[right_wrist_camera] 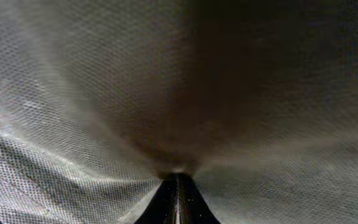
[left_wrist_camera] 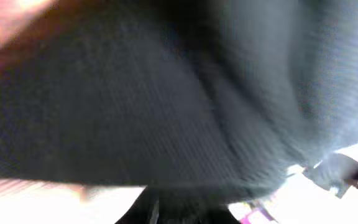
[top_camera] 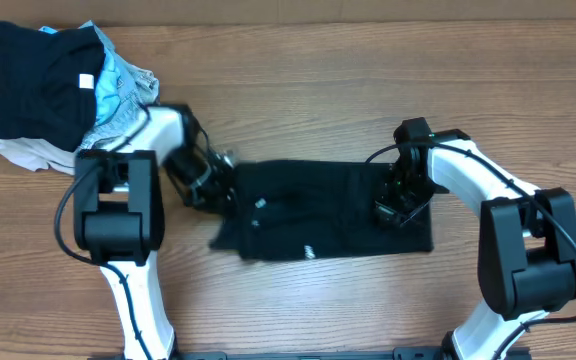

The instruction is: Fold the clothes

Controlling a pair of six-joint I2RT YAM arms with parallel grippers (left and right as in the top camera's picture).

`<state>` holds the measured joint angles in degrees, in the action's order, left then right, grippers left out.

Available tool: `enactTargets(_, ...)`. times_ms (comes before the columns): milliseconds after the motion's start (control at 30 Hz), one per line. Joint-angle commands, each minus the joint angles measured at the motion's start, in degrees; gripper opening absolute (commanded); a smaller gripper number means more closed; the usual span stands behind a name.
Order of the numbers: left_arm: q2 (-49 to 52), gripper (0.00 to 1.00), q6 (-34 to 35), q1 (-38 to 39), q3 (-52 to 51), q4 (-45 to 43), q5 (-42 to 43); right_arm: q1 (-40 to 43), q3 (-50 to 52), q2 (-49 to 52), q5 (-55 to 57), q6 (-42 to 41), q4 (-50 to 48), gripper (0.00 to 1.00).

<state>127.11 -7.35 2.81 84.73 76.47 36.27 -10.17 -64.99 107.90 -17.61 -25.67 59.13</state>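
The right claw (top_camera: 396,205) sits low on the right part of the black T-shirt (top_camera: 303,215). Its wrist view shows cloth drawn into a peak at fingers pressed narrowly together, so I judge it pinched on the shirt. The left claw (top_camera: 211,180) touches the shirt's left edge. Its own view is filled with blurred dark fabric, and I cannot tell whether it is wide or narrow.

The shirt lies in the middle of the surface (top_camera: 388,90) as a wide band, partly folded, with a loose flap poking out at its near left corner.

If the right claw holds only the top layer, a lift could peel the fold open instead of carrying it over. If the left claw has no grip, the two ends would move unevenly and the band would skew or bunch. With fabric over both wrist lenses, only the overhead view is left to judge by.

At the far left, the pile of other clothes (top_camera: 53,90), black, light-blue and beige, lies well apart.
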Motion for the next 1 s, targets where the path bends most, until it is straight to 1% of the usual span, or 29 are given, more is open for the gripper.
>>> enactTargets(0,-0.3,0.19,1.4,-2.5,19.5,10.1,-7.4,0.2,-3.4,-6.0,1.1,0.4,0.9,0.05)
enactTargets(67,-0.3,0.19,1.5,-1.5,26.8,13.5,-10.4,0.4,-4.1,-8.2,1.2,0.3,0.8,0.05)
enactTargets(133,-0.3,0.19,3.4,0.6,32.9,15.8,-14.1,0.9,-4.6,-9.6,1.6,0.3,0.8,0.05)
enactTargets(200,-0.3,0.19,4.9,3.2,36.1,16.5,-15.9,1.9,-4.8,-10.6,1.8,0.3,0.8,0.05)
enactTargets(333,-0.3,0.18,5.5,10.1,37.2,15.6,-15.8,5.4,-4.9,-11.0,1.7,0.3,1.0,0.05)
enactTargets(400,-0.3,0.18,5.7,14.0,37.2,15.0,-16.5,7.1,-4.9,-11.0,-0.6,0.7,1.0,0.05)
enactTargets(467,-0.3,0.18,8.2,17.5,37.2,14.8,-20.6,7.3,-4.8,-11.0,-5.2,4.8,0.8,0.05)
enactTargets(533,-0.3,0.17,12.5,19.8,37.2,14.7,-27.0,6.3,-4.8,-11.0,-5.9,5.5,0.9,0.05)
enactTargets(600,-0.3,0.17,14.8,21.0,37.2,14.8,-31.4,4.3,-4.8,-11.0,-5.9,5.3,0.7,0.05)
enactTargets(700,-0.3,0.18,15.3,20.6,37.2,14.9,-31.8,0.1,-4.7,-10.9,-6.1,4.9,0.9,0.04)
enactTargets(733,-0.3,0.17,15.4,20.1,37.2,15.0,-31.7,-1.7,-4.7,-10.8,-6.1,4.9,1.2,0.06)
enactTargets(767,-0.3,0.17,15.3,19.4,37.2,15.2,-31.7,-3.9,-4.7,-10.7,-6.5,5.0,1.7,0.14)
enactTargets(800,-0.3,0.17,15.3,18.7,37.2,15.5,-31.7,-6.0,-4.7,-10.6,-7.3,6.2,2.1,0.27)
enactTargets(900,-0.3,0.16,15.0,16.8,37.2,16.9,-31.8,-13.4,-4.7,-10.5,-10.7,15.2,1.8,0.37)
enactTargets(967,-0.3,0.16,14.6,15.8,37.2,17.6,-31.8,-17.6,-4.8,-10.5,-6.9,16.5,0.6,0.39)
